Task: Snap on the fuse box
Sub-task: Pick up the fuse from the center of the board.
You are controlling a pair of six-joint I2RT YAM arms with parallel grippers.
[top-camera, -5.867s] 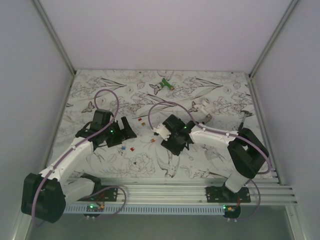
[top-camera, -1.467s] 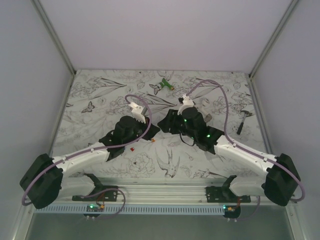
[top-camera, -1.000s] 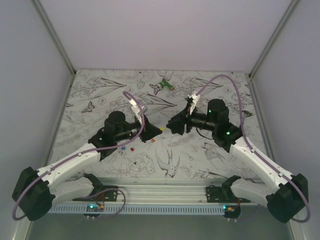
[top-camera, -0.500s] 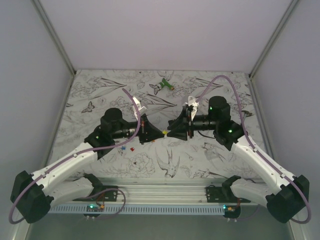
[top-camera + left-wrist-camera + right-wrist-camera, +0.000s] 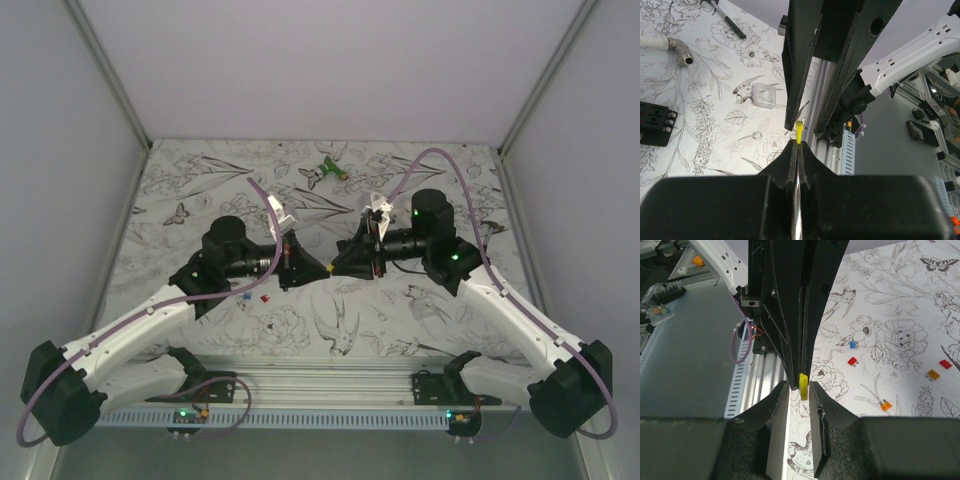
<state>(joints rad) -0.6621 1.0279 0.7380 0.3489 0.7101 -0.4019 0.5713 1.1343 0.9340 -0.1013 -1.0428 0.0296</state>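
**Walled work table with printed top**

A table (image 5: 200, 172) whose white top is printed with black line drawings of flowers, birds and butterflies. A plain pale back wall (image 5: 330, 60), left wall (image 5: 50, 200) and right wall (image 5: 592, 200) enclose it. A ribbed aluminium rail (image 5: 350, 385) runs along the near edge. The light is soft and even.
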